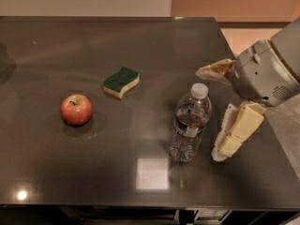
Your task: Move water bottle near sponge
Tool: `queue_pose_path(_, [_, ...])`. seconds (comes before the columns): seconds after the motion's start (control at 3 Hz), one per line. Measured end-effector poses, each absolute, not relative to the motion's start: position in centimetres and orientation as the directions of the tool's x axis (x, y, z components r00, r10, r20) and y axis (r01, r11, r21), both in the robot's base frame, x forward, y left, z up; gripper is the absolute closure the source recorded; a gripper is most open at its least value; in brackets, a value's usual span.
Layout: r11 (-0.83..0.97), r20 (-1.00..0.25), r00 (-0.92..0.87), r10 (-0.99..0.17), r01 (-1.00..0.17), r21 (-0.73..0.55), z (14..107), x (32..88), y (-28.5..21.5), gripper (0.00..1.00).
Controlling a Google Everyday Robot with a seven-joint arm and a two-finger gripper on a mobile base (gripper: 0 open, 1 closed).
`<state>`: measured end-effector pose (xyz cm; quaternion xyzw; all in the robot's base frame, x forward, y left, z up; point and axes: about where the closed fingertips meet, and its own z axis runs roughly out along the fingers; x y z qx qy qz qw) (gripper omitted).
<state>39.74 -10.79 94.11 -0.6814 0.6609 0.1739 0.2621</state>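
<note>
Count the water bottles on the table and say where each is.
1. The water bottle stands upright, right of the sponge and apple; the gripper, fingers open, is just right of it. None appears hidden.

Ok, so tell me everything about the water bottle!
The water bottle is small, clear plastic, with a white screw cap and a white-and-red label band around its middle. It stands upright on the dark table, cap on, right of the sponge and apple. The open gripper is just to its right, one finger by the cap, one low beside the base, apparently not touching.
</note>
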Motion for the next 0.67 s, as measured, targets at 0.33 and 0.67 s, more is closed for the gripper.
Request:
queue_pose_path(0.33, [-0.016,-0.623,0.085,-0.777,-0.993,-0.115,93.51,39.13,-9.57,0.07])
queue_pose_path(0.67, [-0.027,-0.649,0.092,-0.755,-0.994,-0.110,93.06,38.97,-8.92,0.30])
